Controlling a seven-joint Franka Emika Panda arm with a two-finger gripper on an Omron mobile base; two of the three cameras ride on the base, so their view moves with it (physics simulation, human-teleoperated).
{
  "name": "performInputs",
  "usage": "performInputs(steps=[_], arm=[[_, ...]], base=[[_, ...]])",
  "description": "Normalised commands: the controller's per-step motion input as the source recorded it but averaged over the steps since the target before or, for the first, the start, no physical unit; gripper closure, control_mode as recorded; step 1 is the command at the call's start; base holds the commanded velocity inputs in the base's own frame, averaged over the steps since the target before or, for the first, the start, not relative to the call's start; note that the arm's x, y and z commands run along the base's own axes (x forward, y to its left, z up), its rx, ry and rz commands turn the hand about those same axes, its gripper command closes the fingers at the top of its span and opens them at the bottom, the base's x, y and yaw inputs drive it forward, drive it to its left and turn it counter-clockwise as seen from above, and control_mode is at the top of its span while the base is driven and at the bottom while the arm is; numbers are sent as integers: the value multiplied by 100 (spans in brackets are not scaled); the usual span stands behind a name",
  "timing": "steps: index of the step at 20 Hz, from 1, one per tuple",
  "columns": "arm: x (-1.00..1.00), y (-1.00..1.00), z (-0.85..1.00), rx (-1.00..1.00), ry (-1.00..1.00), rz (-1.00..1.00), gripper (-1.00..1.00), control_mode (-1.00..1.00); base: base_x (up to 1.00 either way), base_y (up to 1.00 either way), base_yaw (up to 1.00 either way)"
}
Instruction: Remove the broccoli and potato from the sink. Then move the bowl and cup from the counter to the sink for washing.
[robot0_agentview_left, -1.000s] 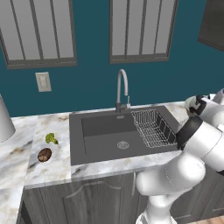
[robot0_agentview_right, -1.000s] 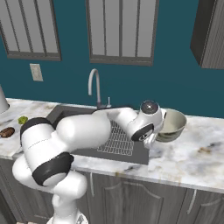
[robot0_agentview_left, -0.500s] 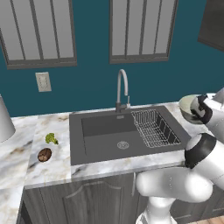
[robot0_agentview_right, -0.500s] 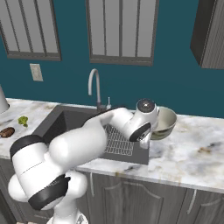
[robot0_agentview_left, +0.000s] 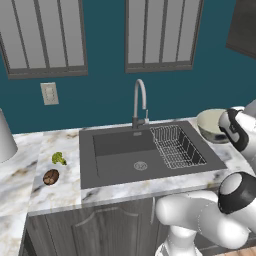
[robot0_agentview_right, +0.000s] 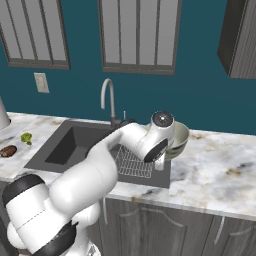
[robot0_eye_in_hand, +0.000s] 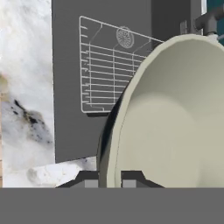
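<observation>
My gripper (robot0_eye_in_hand: 109, 179) is shut on the rim of the cream bowl (robot0_eye_in_hand: 175, 118), which is held roughly upright above the right end of the sink (robot0_agentview_left: 120, 160). In the base views the bowl (robot0_agentview_left: 210, 125) (robot0_agentview_right: 178, 140) hangs at the hand, just right of the wire rack (robot0_agentview_left: 177, 147). The broccoli (robot0_agentview_left: 59, 158) (robot0_agentview_right: 26, 137) and the potato (robot0_agentview_left: 50, 176) (robot0_agentview_right: 8, 151) lie on the counter (robot0_agentview_left: 15, 185) left of the sink (robot0_agentview_right: 60, 150). The cup is out of view.
A curved chrome faucet (robot0_agentview_left: 140, 100) stands behind the basin. The wire rack (robot0_eye_in_hand: 105, 74) (robot0_agentview_right: 132, 162) takes up the basin's right half, and the drain (robot0_agentview_left: 140, 165) sits in the left half. Marble counter (robot0_agentview_right: 215, 170) stretches to the right of the sink.
The arm has lowered its elbow and carried the bowl left, from over the right counter toward the sink's right edge. The grip is unchanged. Broccoli and potato have stayed put.
</observation>
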Motion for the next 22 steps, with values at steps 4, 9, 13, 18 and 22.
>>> performInputs(steps=[4,9,13,18,22], arm=[[-5,32,10,0,8,13,100,-100],[-3,30,5,0,9,15,100,-100],[-6,31,3,0,7,15,100,-100],[-8,35,1,0,1,15,100,-100],[-7,37,0,0,0,15,100,-100]], base=[[0,0,0],[0,0,0],[0,0,0],[0,0,0],[0,0,0]])
